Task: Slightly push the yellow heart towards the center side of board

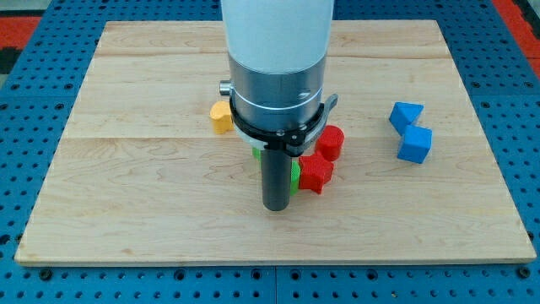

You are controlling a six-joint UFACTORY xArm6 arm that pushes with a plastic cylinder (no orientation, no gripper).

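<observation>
A yellow block (221, 117), its shape partly hidden by the arm, lies left of the board's middle, just left of the arm's grey body. My tip (275, 206) is the end of the dark rod and rests on the board below and to the right of the yellow block, well apart from it. A red star-like block (315, 173) lies just right of the rod. A red block (330, 142) sits above it. Slivers of green blocks (295, 176) show beside the rod, mostly hidden.
Two blue blocks lie at the view's right, one (406, 115) above the other (414, 144), touching. The wooden board (126, 186) sits on a blue pegboard. The arm's white and grey body (277, 59) hides the board's upper middle.
</observation>
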